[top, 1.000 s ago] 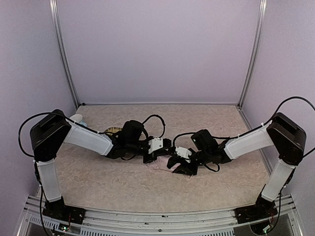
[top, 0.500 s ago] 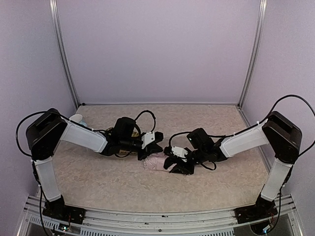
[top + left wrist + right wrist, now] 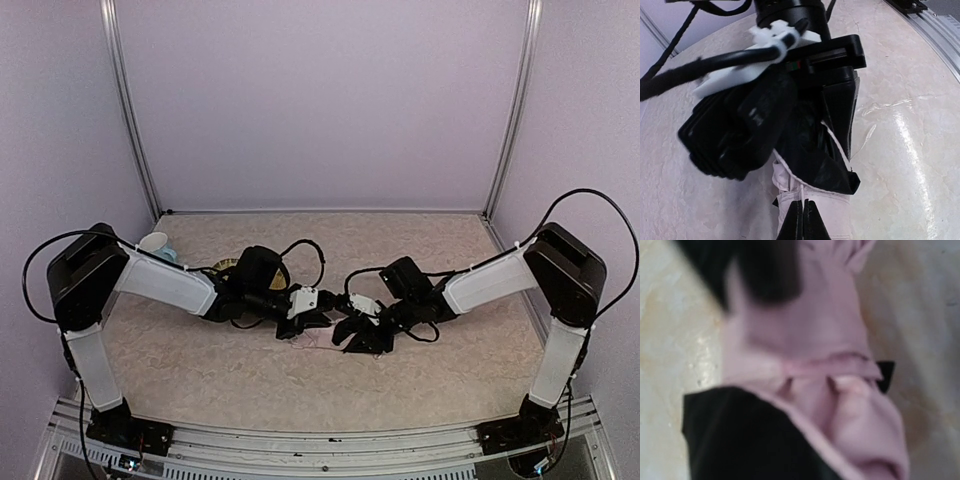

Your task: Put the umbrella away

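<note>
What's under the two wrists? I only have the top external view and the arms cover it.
Observer: The left wrist view shows the umbrella, pale pink fabric, lying on the table.
Operator: Left jaws open?
Observer: No, shut, with the tips together right over the pink fabric. I cannot tell whether they pinch it.
Operator: And the right side?
Observer: The right wrist view is blurred, but bunched pink folds fill it, with a black layer at the lower left. I cannot tell how the right jaws stand.
</note>
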Tool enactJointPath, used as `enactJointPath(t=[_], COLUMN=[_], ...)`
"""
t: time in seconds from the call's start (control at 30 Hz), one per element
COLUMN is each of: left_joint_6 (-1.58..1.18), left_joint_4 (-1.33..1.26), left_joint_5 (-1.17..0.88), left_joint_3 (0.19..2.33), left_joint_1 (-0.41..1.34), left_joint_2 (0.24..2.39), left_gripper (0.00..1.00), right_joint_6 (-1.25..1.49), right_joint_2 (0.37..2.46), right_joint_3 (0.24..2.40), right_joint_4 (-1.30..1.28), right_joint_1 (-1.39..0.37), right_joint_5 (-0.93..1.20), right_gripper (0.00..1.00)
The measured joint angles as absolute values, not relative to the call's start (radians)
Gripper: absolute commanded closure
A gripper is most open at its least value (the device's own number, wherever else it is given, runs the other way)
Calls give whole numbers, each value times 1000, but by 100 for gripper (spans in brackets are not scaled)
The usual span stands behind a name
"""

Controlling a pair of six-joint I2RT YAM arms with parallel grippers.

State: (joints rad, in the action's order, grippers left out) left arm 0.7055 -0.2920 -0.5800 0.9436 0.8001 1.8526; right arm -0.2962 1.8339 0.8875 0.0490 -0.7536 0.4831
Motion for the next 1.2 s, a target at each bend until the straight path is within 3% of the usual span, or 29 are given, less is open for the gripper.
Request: enactJointPath(t=[0.23,0.6,1.0,1.2], left_joint_6=[802,867,859,821], left_joint_4=[-140,35,43,183], left_joint_5=[-527,-525,-540,-554], left_joint_3=[1035,1183,1131,1001], left_joint_1=[847,869,864,798], left_joint_2=[1886,1975,1945,1892], left_gripper=[100,83,76,74], right_joint_6=[-283,-248,-243,-226], right_joint_2=[1836,1831,1827,1814], right_joint_3=[891,893,893,893], right_joint_4=[23,12,10,22], right_joint_1=[-748,-736,-737,-710], right_joint_5=[493,463,446,384], right_gripper=[100,100,100,100])
